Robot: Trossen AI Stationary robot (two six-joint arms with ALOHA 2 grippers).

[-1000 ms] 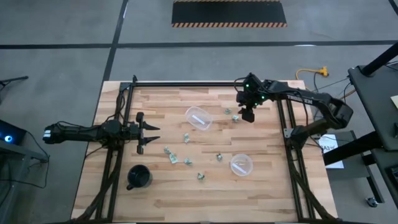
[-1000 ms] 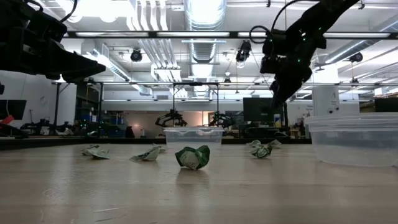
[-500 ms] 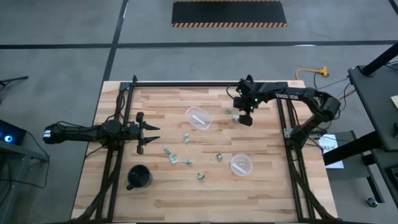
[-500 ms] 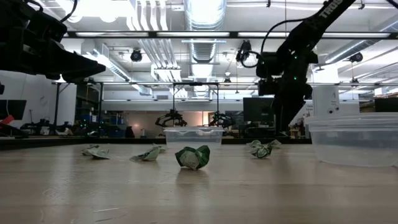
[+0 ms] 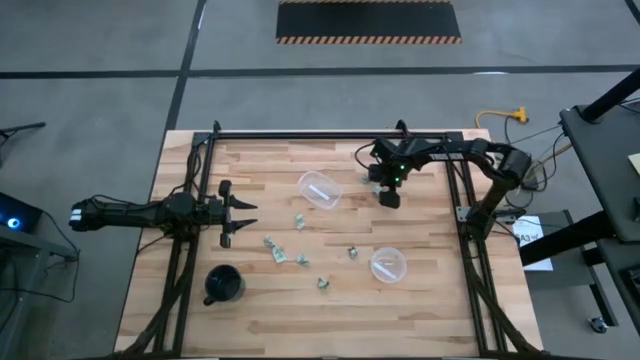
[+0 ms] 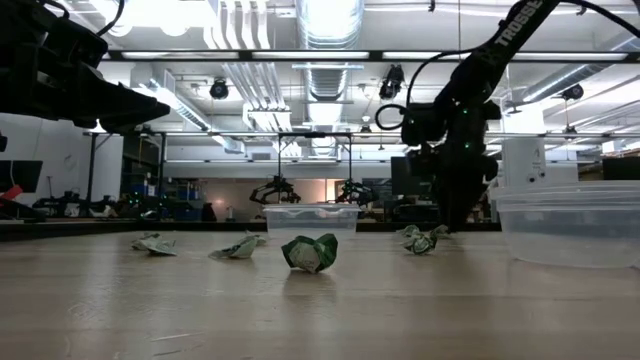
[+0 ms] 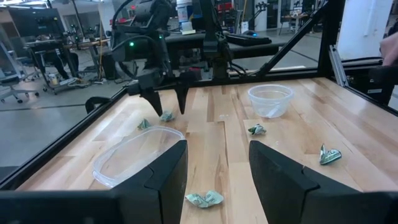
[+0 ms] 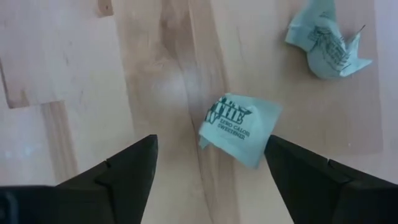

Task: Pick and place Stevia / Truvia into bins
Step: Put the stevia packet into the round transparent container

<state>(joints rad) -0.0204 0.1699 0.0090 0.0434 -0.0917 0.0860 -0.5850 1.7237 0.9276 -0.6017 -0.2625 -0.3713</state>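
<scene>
Pale wooden planks point(image 5: 270, 300) form the tabletop, and at about one o'clock from its centre a small pale green crumpled paper sweetener packet point(image 8: 239, 127) lies flat between the spread, empty fingers of the right gripper point(image 5: 389, 196), which hangs just above it. A second crumpled green packet point(image 8: 328, 45) lies near it. More green packets point(image 5: 279, 252) are scattered around the centre. One clear oblong plastic tub point(image 5: 319, 190) sits at twelve o'clock, a clear cup point(image 5: 388, 265) at four. Over at nine o'clock the left gripper point(image 5: 243, 213) waits, fingers parted and empty. At eight o'clock stands a black mug-like cup point(image 5: 223, 285).
</scene>
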